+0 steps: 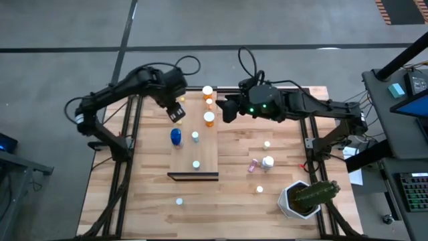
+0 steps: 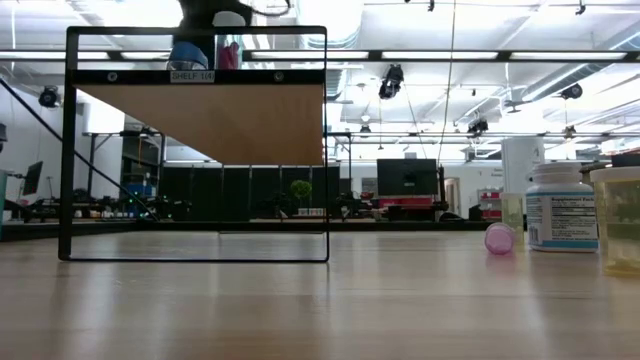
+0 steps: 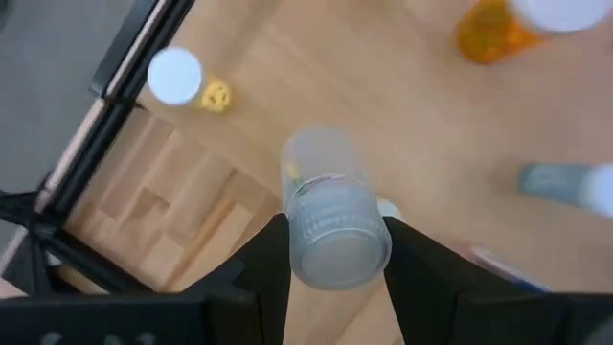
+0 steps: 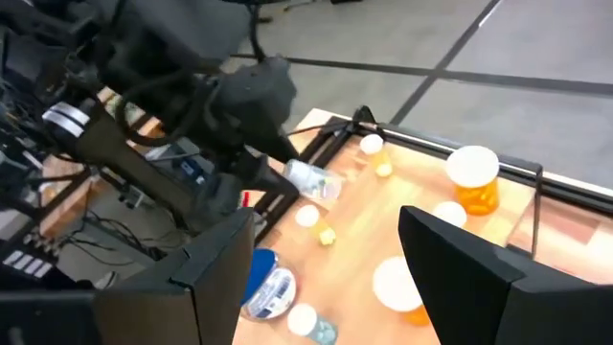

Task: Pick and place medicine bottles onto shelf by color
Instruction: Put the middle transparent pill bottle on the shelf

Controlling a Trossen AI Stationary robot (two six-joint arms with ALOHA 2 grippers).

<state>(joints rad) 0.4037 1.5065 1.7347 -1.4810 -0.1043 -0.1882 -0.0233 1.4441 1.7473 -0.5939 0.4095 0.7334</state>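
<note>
- Left claw: closed on one clear bottle with a white cap, held lying sideways between the two fingers, above the far left part of the shelf.
- Right claw: fingers spread wide, nothing between them; it hangs over the far right edge of the shelf, near the orange bottles.
- Shelf contents, counted in the high view: three orange bottles grouped at the far right corner; one blue bottle on the left side; two small blue-tinted bottles toward the middle and the near end; two small yellow bottles at the far left.
- Counter, to the right of the shelf: one pink bottle lying on its side; one larger white-capped bottle just beside it; two small capped bottles, one farther back, one nearer the front.
- Counter, near the front left: one small bottle standing alone.
- One white pot holding a cactus stands at the near right corner.
</note>
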